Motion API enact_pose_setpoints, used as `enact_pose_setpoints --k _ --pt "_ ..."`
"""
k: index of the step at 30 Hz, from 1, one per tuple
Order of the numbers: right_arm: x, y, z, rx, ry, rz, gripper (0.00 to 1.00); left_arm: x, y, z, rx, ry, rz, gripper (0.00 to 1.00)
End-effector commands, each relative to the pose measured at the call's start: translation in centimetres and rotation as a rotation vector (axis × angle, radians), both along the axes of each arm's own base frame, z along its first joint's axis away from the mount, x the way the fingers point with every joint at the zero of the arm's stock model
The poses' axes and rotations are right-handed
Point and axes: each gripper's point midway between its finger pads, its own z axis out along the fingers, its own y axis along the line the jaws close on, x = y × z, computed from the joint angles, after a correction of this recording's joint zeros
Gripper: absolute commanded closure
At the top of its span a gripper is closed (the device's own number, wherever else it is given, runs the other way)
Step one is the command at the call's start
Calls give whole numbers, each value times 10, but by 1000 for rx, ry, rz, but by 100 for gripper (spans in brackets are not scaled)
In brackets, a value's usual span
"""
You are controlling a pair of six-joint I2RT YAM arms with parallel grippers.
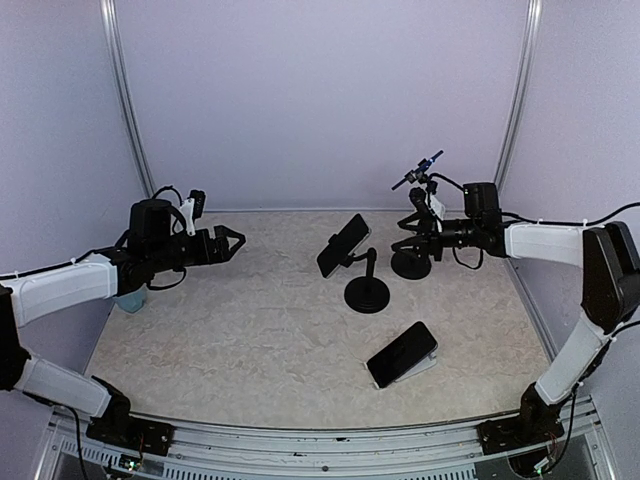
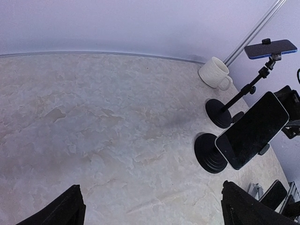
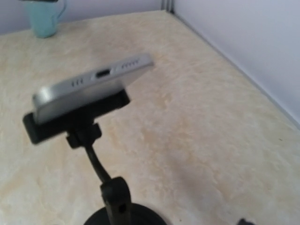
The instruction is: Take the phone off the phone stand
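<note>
Centrally on the marbled table [image 1: 250,330], a dark phone [image 1: 343,245] sits tilted in the cradle of a black phone stand [image 1: 367,295] with a round base. Just to its right is a taller stand [image 1: 410,265], holding a blue phone [image 2: 270,48] high up. The right gripper [image 1: 412,235] hovers beside that taller stand, apart from the tilted phone; its claw is mostly open. Nearer the arms, a second phone [image 1: 402,353] lies on a low wedge [image 1: 428,362]. Far left, the left gripper [image 1: 228,242] is spread wide, holding nothing.
</note>
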Motion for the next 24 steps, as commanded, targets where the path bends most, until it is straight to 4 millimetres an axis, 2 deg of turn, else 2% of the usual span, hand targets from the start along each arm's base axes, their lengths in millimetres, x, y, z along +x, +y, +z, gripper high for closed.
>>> enact_pose_setpoints --k 1,6,18,24 --pt "-1 18 -15 -53 -25 114 23 -6 -5 12 -2 -57 -61 1" --pt "4 37 -37 -99 16 198 31 -9 -8 14 -2 -63 -89 1" --pt "-5 74 -56 -116 64 336 39 -11 -12 14 -3 -60 -118 1" --pt "-5 81 -65 -122 107 370 49 -11 -11 15 0 -60 -116 1"
